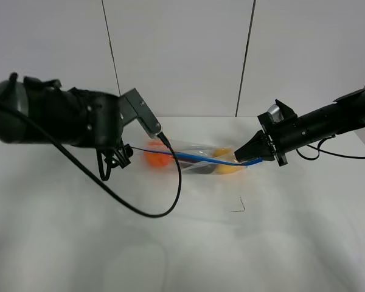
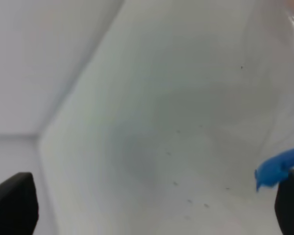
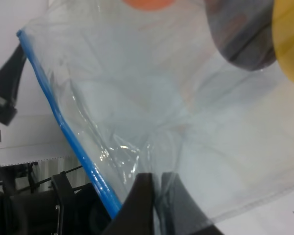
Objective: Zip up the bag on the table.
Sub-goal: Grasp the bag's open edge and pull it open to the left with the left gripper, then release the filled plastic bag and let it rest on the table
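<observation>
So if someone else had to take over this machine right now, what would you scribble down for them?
Left gripper: open; the tip of the blue zipper strip sits beside one finger, not gripped.
Right gripper: shut on the clear plastic of the bag, near the strip's other end.
The bag is between the two grippers, over the table, with produce inside.
Done: one end held.
Left: take the zip end and run it shut. How much is closed cannot be told.
</observation>
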`<state>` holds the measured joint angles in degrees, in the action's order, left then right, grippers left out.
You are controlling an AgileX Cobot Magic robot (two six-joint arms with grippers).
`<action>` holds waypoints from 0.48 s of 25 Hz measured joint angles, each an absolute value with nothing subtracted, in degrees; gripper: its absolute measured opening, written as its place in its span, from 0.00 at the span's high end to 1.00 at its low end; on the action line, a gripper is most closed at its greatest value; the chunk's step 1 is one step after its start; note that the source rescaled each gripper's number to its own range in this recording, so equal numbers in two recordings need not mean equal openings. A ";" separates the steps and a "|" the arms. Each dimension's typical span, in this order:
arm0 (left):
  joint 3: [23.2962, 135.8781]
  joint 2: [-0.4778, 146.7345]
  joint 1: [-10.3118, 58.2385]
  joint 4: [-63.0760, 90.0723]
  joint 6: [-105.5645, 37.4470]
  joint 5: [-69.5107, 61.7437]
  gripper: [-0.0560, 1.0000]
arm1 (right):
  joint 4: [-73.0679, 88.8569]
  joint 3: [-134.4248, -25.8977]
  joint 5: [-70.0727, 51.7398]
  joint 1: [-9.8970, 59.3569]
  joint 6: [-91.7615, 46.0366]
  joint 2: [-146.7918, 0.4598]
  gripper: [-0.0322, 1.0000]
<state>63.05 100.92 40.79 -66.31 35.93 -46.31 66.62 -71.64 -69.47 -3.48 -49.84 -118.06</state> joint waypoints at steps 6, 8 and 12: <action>67.18 93.46 30.18 -50.54 29.33 -46.14 0.00 | 66.60 -71.64 -69.41 -3.48 -49.84 -118.06 0.97; 67.31 90.55 25.94 -45.48 26.19 -46.53 0.00 | 66.55 -71.64 -69.41 -3.48 -49.84 -118.06 0.97; 67.33 85.93 16.06 -34.29 18.81 -50.07 0.00 | 66.54 -71.64 -69.37 -3.48 -49.91 -118.06 0.97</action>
